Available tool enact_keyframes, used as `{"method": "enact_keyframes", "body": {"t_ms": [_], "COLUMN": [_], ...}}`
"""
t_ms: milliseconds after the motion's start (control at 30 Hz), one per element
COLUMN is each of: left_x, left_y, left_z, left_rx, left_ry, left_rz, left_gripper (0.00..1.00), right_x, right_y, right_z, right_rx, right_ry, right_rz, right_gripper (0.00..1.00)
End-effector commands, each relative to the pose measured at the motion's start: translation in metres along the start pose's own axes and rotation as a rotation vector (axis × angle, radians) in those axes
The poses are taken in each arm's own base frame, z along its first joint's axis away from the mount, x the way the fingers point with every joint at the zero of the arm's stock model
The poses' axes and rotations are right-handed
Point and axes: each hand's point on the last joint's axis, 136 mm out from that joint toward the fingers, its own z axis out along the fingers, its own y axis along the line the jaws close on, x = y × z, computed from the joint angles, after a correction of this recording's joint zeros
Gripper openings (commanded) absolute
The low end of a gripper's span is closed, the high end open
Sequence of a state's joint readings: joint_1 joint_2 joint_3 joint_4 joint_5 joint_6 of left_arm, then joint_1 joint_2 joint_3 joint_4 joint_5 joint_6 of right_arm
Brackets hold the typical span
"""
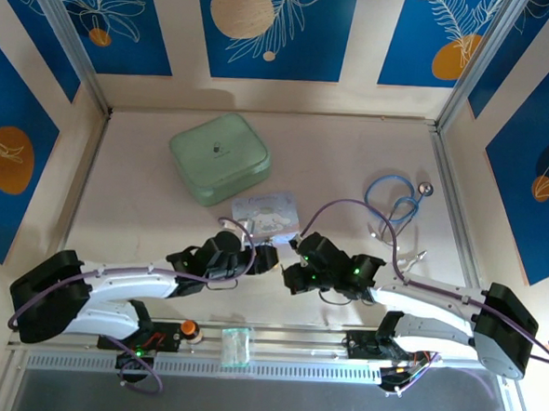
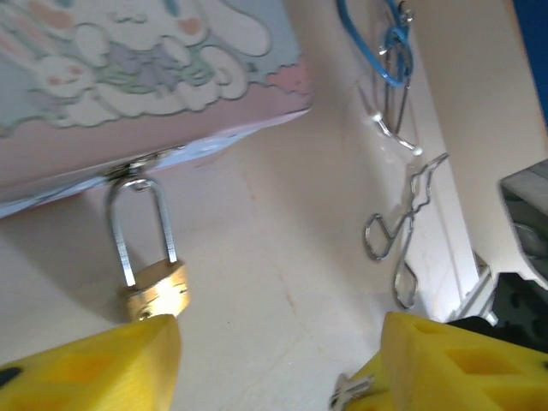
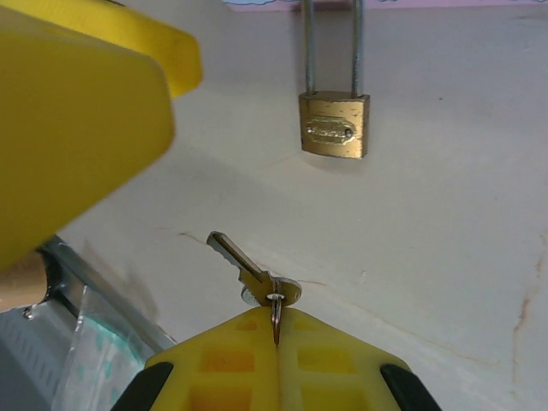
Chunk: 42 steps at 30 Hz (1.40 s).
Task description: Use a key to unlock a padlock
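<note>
Our right gripper (image 3: 276,351) clenched the key (image 3: 248,272), its blade skewed off the padlock (image 3: 334,126) ahead. The jaws of our left gripper (image 2: 278,342) stood released beside its body.

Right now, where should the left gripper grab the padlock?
Likely take the padlock by its brass body, pinched across its two narrow sides from above. It lies flat face up on the table, while the thin shackle is hooked through the clasp of the tin.

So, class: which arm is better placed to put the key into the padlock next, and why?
Right: the right gripper pinches the key, blade pointing out, with the padlock just ahead. The left gripper is open, holding nothing, beside the padlock.
</note>
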<state>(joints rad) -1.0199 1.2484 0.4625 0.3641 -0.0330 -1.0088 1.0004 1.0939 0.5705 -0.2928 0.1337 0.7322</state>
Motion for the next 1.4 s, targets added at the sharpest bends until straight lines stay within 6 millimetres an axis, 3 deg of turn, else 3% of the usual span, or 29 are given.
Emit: {"method": "enact_keyframes", "body": {"t_ms": [0,467,700,800,933,1000,1167,1267,1367], "left_x": [-0.006,0.018,0.021,0.021,0.018,0.012,-0.017,-0.036,-0.047], "left_y": [-0.029,-0.023,-0.025,-0.024,-0.024,-0.026,-0.029,-0.034,-0.039], "left_z": [0.002,0.011,0.014,0.014,0.01,0.007,-0.014,-0.029,-0.042], "left_rx": [0.081,0.059,0.092,0.084,0.088,0.1,0.14,0.202,0.228], "left_ry": [-0.012,0.062,0.069,0.068,0.053,0.02,-0.145,-0.248,-0.303], "left_rz": [0.036,0.044,0.017,0.016,0.009,-0.02,-0.108,-0.165,-0.188], "left_gripper": [0.54,0.4,0.19,0.0,0.0,0.0,0.0,0.0,0.0], "right_x": [-0.009,-0.013,-0.016,-0.017,-0.02,-0.024,-0.049,-0.069,-0.084], "right_y": [0.018,0.015,0.016,0.016,0.017,0.018,0.024,0.032,0.039], "right_z": [-0.008,-0.01,-0.009,-0.009,-0.009,-0.01,-0.03,-0.044,-0.054], "right_rx": [-0.092,-0.119,-0.121,-0.125,-0.141,-0.154,-0.256,-0.401,-0.528], "right_ry": [-0.017,-0.041,-0.046,-0.047,-0.064,-0.077,-0.21,-0.284,-0.342], "right_rz": [-0.002,0.039,0.041,0.045,0.055,0.067,0.178,0.261,0.306], "right_gripper": [0.0,0.0,0.0,0.0,0.01,0.19,1.0,1.0,0.93]}}
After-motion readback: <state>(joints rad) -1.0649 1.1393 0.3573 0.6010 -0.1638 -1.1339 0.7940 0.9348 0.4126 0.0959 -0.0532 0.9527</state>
